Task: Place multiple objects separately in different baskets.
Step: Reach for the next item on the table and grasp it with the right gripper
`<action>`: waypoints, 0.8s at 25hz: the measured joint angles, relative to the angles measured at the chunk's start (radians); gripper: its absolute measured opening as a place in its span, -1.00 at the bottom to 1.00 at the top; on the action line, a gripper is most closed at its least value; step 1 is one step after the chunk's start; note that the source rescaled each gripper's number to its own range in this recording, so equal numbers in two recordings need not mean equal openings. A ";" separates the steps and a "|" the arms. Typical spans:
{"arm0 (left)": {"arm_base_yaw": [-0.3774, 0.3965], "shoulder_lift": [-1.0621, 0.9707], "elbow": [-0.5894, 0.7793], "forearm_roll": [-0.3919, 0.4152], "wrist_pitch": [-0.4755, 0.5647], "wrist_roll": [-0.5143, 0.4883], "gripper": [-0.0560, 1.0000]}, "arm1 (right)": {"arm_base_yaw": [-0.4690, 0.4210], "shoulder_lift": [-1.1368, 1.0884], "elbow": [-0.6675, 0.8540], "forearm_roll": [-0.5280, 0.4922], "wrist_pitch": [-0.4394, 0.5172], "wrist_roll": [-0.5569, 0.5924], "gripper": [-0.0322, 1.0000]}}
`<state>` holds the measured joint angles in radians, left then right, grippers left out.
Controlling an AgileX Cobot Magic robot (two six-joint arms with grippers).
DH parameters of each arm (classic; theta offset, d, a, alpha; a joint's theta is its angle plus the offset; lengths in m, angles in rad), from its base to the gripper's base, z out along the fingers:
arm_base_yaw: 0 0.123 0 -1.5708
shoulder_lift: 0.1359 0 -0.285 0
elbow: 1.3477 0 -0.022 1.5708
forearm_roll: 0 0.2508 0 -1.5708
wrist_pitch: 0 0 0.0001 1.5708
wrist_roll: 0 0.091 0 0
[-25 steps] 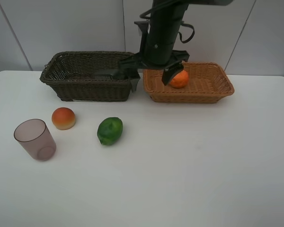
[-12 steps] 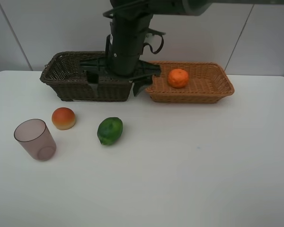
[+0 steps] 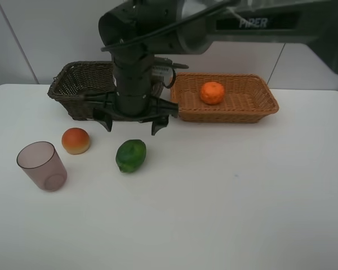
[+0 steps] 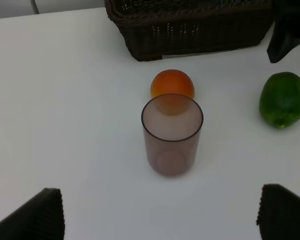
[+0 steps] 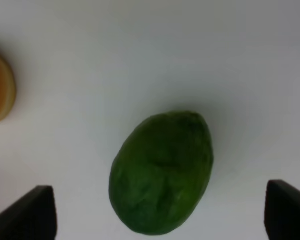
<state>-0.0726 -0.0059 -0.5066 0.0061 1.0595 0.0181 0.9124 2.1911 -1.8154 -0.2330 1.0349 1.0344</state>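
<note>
Over the white table's back-left part: right gripper (image 3: 132, 126), jaws spread wide, holding nothing, poised above the lime (image 3: 130, 156). The wrist view shows the lime lying between the fingers and clear of both.

Left gripper (image 4: 160, 215) likewise wide apart, empty, facing the upright purplish cup (image 3: 41, 165).

Red-orange fruit (image 3: 75, 140) sits on the table between cup and lime, apart from both.

Dark brown basket (image 3: 79, 90) is behind the right arm and partly hidden; contents cannot be told. Tan basket (image 3: 253, 108) stands just beside it, orange (image 3: 212, 93) inside.

Table (image 3: 231, 202) plain matte white. Wall behind is pale panels with thin dark seams.
</note>
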 joint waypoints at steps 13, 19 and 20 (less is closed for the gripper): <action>0.000 0.000 0.000 0.000 0.000 0.000 1.00 | 0.003 0.075 0.000 -0.028 -0.055 0.046 0.65; 0.000 0.000 0.000 0.000 0.000 0.000 1.00 | 0.003 0.080 0.000 -0.074 -0.059 0.046 0.74; 0.000 0.000 0.000 0.000 0.000 0.000 1.00 | 0.003 0.084 0.000 -0.075 -0.061 0.046 0.74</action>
<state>-0.0726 -0.0059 -0.5066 0.0061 1.0595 0.0181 0.9155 2.2747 -1.8154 -0.3081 0.9741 1.0802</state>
